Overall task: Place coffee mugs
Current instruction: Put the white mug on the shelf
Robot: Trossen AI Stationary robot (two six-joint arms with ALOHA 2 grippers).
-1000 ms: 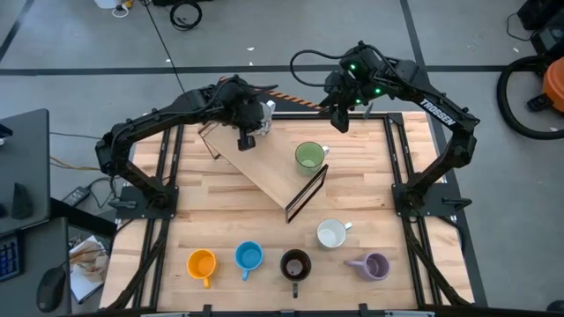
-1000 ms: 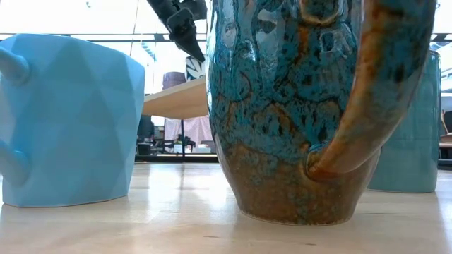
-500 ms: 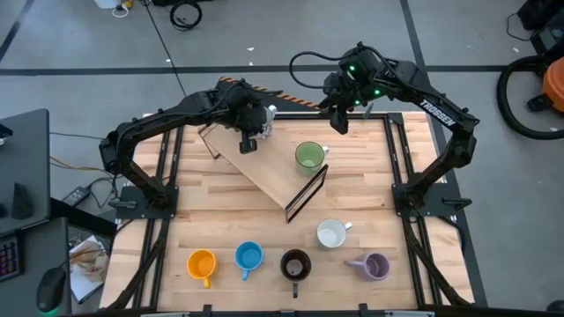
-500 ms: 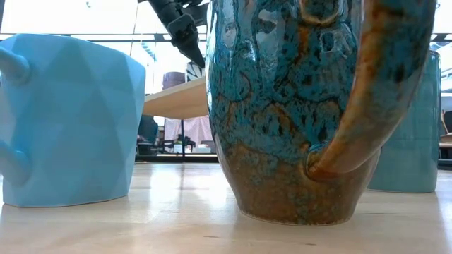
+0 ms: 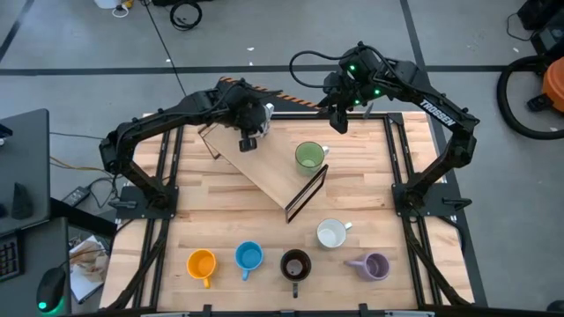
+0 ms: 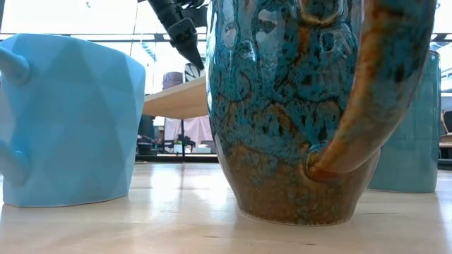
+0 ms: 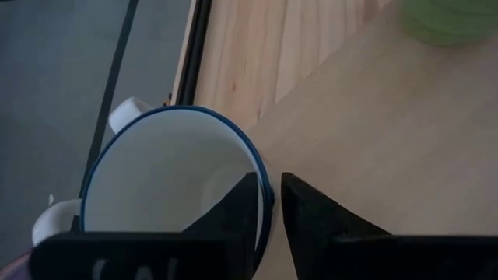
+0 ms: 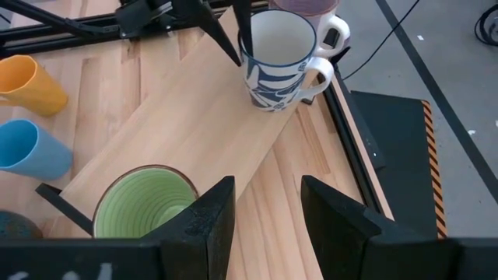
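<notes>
Pale wooden planks make up the surface (image 5: 211,211), with grey floor and cables around it. A raised board (image 5: 273,180) crosses its far half at a slant.

On the board's far left end sits the patterned mug (image 5: 262,113). The left end effector (image 5: 248,141) is on it, pinching the wall at the rim with one finger inside and one outside. The mug looks seated on the board, so the step in hand is judged to be the end of this placement. The next move would call for parting the fingers and lifting straight up, so the inner finger does not drag or tip the mug.

Further right on the board stands the green mug (image 5: 308,157). The right end effector (image 5: 339,119) hovers past it near the far edge, spread and empty.

Along the near edge wait the orange mug (image 5: 202,264), the blue mug (image 5: 248,257), the dark brown mug (image 5: 295,264), the white mug (image 5: 331,233) and a lavender mug (image 5: 374,266).

Only the left wrist view shows the fingers astride the rim. The right wrist view best shows the blue pattern and handle, and a second lavender mug (image 8: 307,6) just behind. In the low view the near mugs block nearly everything, leaving only a glimpse of the left end effector above the board.
</notes>
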